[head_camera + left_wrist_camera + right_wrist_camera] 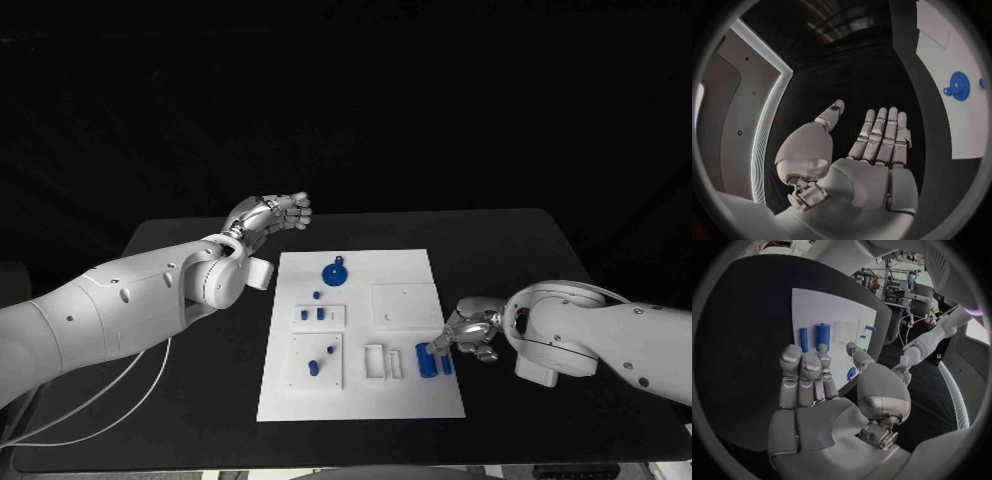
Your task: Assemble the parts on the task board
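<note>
Task board (404, 400): white plate, centre of the head view on the black table (577, 250), long side running away from the robot.

Parts on it:
- blue gear (335, 274) near the board's upper left, small blue piece just below it
- two short blue pegs (312, 314) standing in a small white block, left-middle
- blue pieces (320, 361) on the lower-left white block
- two blue cylinders (431, 360) lying flat at the lower right, side by side, next to a white slotted holder (382, 362)

Left hand (271, 215): upper left of the head view, over bare table, well apart from the board's upper-left corner. Left wrist view shows its fingers (882, 135) straight and side by side, thumb off to the side, nothing in the palm.

Right hand (472, 334): right of centre, low in the head view, at the board's right edge, just beside the blue cylinders. Right wrist view: fingers (804, 372) extended toward the cylinders (817, 336), thumb apart, nothing held. Cannot tell if a fingertip touches a cylinder.
</note>
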### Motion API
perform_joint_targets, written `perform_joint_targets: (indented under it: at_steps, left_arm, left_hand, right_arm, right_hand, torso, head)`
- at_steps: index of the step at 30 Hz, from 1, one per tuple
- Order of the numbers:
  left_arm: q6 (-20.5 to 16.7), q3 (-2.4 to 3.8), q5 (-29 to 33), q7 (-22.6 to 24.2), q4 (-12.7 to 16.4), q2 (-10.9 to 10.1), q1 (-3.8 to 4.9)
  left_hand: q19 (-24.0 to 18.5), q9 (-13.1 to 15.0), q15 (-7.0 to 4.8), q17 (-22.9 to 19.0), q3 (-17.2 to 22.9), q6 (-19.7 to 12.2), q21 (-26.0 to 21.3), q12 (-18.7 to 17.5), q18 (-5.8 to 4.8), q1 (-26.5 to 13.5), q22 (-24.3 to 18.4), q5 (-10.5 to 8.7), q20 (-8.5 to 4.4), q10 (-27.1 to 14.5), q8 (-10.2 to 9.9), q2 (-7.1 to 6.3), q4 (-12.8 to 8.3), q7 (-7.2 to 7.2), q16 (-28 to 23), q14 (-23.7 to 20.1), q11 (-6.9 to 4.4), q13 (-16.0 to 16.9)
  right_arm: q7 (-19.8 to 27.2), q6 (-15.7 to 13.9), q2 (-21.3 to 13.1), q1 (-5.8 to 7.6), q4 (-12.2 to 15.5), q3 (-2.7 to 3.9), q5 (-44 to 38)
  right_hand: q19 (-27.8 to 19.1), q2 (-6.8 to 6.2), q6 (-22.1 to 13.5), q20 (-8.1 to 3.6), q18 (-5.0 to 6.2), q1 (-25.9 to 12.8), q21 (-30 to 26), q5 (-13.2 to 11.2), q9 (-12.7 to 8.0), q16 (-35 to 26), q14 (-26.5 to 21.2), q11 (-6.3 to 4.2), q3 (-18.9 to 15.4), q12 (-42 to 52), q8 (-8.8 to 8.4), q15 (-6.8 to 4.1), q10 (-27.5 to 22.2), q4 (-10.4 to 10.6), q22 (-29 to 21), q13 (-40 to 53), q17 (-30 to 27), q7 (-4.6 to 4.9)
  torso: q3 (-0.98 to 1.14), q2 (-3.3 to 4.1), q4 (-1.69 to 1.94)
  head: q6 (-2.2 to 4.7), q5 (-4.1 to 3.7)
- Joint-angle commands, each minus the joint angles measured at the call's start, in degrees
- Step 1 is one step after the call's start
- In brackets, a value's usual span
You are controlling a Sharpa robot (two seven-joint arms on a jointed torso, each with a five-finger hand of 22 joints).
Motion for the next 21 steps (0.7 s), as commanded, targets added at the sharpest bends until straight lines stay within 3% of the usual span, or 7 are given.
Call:
perform_joint_targets:
  at_steps: [1,7,13,15,21]
  left_arm:
    - [0.47,0.03,0.19,0.54,0.37,0.03,-0.04]
    - [0.66,0.02,0.19,0.52,0.68,-0.04,-0.10]
    - [0.78,0.02,0.19,0.50,0.84,-0.27,-0.12]
    - [1.12,0.01,0.19,0.51,0.83,-0.28,-0.12]
    - [1.62,0.00,0.19,0.49,0.98,-0.45,-0.13]
  left_hand:
    - [0.18,-0.08,0.19,0.06,0.00,0.55,-0.31,-0.19,0.79,-0.03,0.08,-0.28,-0.13,-0.22,0.04,-0.66,-0.24,1.27,-0.38,-0.39,-0.13,-0.03]
    - [0.20,-0.09,0.19,0.07,-0.01,0.56,-0.33,-0.19,0.79,-0.09,0.10,-0.43,-0.13,-0.21,0.05,-0.70,-0.20,1.27,-0.40,-0.41,-0.13,-0.03]
    - [0.22,-0.11,0.19,0.07,-0.04,0.55,-0.36,-0.21,0.78,-0.21,0.12,-0.56,-0.12,-0.23,0.04,-0.72,-0.10,1.27,-0.44,-0.45,-0.12,-0.04]
    - [0.23,-0.11,0.19,0.07,-0.04,0.55,-0.37,-0.21,0.78,-0.24,0.12,-0.58,-0.12,-0.23,0.03,-0.71,-0.08,1.27,-0.45,-0.46,-0.12,-0.04]
    - [0.30,-0.16,0.20,0.09,-0.10,0.48,-0.44,-0.24,0.80,-0.61,0.15,-0.81,-0.12,-0.30,-0.01,-0.67,0.24,1.30,-0.50,-0.49,-0.09,-0.05]
  right_arm:
    - [-1.66,-1.21,0.93,-0.75,-0.27,-0.06,-1.29]
    - [-2.52,-1.38,2.20,-1.84,-1.15,-0.13,-2.57]
    - [-2.78,-0.10,3.56,-2.57,-2.37,-0.14,-4.19]
    - [-3.08,0.21,4.21,-2.67,-3.10,-0.14,-4.78]
    - [-3.24,-0.77,5.03,-3.07,-3.97,-0.14,-6.97]
  right_hand:
    - [-0.40,0.09,-0.26,-0.15,4.56,-0.73,0.25,-0.29,-0.07,0.41,0.02,0.30,-0.21,-0.08,-0.29,0.42,-0.07,0.01,1.27,0.14,0.13,0.05]
    - [-0.48,0.22,-0.18,-0.19,4.56,-1.28,0.41,-0.72,-0.12,0.47,0.01,0.33,-0.23,-0.14,-0.45,0.45,0.00,0.05,1.26,0.39,0.29,0.07]
    - [-0.60,0.20,-0.10,-0.23,4.56,-2.05,0.59,-1.58,-0.18,0.49,-0.02,0.33,-0.36,-0.25,-0.67,0.46,0.03,0.04,1.24,0.69,0.48,0.08]
    - [-0.72,0.23,-0.11,-0.28,4.56,-2.60,0.67,-2.86,-0.22,0.51,-0.03,0.33,-0.45,-0.28,-0.84,0.45,0.07,0.10,1.22,0.92,0.61,0.08]
    - [-0.89,0.22,0.00,-0.33,4.56,-3.27,0.75,-3.58,-0.22,0.51,-0.06,0.33,-0.58,-0.33,-0.97,0.45,0.06,0.14,1.21,1.20,0.76,0.07]
  torso:
    - [-0.15,-0.49,-0.09]
    - [-0.28,-0.51,0.01]
    - [-0.25,-0.36,0.00]
    - [-0.26,-0.35,-0.05]
    - [-0.25,-0.31,-0.02]
  head:
    - [-0.36,-0.22]
    - [-0.57,-0.33]
    - [-0.71,-0.08]
    - [-0.78,0.11]
    - [-1.01,0.41]
